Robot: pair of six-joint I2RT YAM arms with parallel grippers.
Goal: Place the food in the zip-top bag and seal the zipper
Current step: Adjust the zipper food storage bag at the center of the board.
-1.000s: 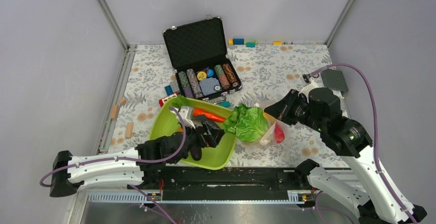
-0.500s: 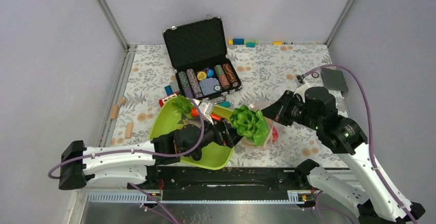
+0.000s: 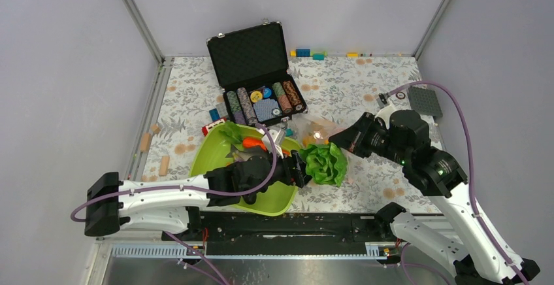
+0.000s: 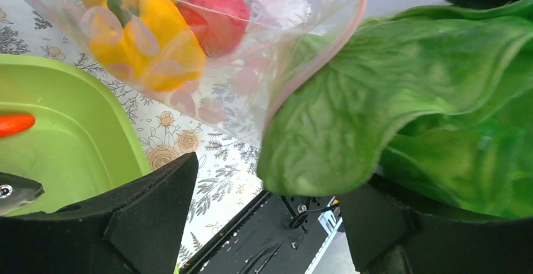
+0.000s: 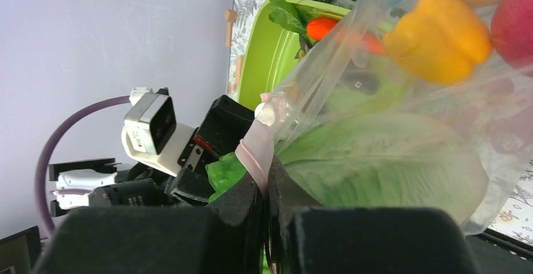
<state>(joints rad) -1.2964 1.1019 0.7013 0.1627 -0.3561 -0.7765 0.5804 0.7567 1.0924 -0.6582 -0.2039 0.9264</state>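
- My right fingers (image 5: 242, 220) clamp the pinkish zipper strip (image 5: 253, 153) of the clear crinkly plastic bag (image 5: 333, 88), lifting its mouth open.
- My left fingers (image 4: 141, 220), spread apart, push the ruffled green lettuce (image 4: 402, 98) partway into that mouth.

Zip-top bag (image 3: 312, 127): clear, crinkly; you had its mouth edge raised, unsealed.
Lettuce (image 3: 326, 163): green, sat at the mouth, partly behind the plastic.
Zipper (image 4: 313, 66): pale pink strip, lay open against that leaf.
Yellow pepper (image 4: 148, 35), red apple (image 4: 214, 16): sat inside your bag.
Carrot (image 4: 16, 123), fish (image 4: 19, 189): lay in the lime-green tray (image 4: 75, 142).
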